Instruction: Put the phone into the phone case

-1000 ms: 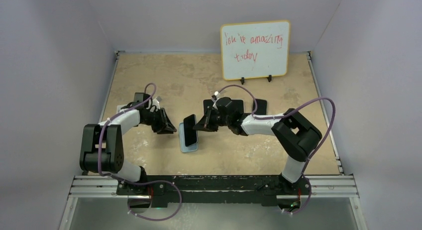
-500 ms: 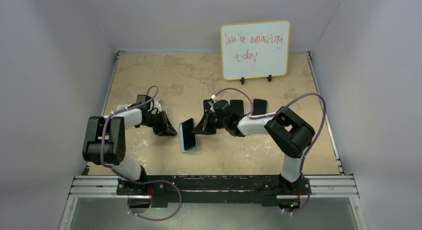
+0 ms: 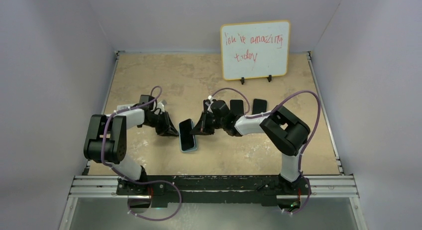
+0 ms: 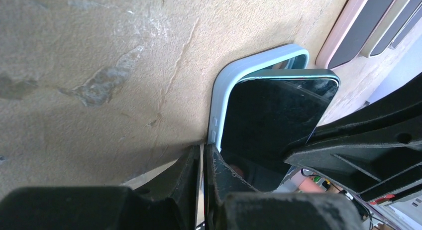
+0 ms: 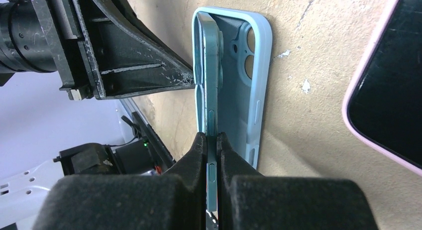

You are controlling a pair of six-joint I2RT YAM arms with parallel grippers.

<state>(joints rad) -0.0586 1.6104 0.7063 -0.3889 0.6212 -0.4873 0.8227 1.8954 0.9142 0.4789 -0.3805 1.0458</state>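
**Phone propped on edge in its case, my two pincers on either side**

My right pincer (image 5: 211, 140) is clamped on the long edge of the teal-sided phone with the dark glass screen (image 5: 211, 65). I hold it tilted, its lower long side sitting inside the light blue soft phone case (image 5: 260, 90) and its upper side lifted off. The case lies flat on the mottled tan table (image 3: 149, 75), open side up, with its camera cut-outs showing behind the phone.

My left pincer (image 4: 202, 158) sits at the opposite long side, low to the table, its fingers drawn to a thin slit. The case's rim runs right up to the fingertips (image 4: 215, 163). I cannot tell whether they pinch that rim or only touch it.

A pink-cased phone (image 5: 388, 90) lies just beside the blue case.
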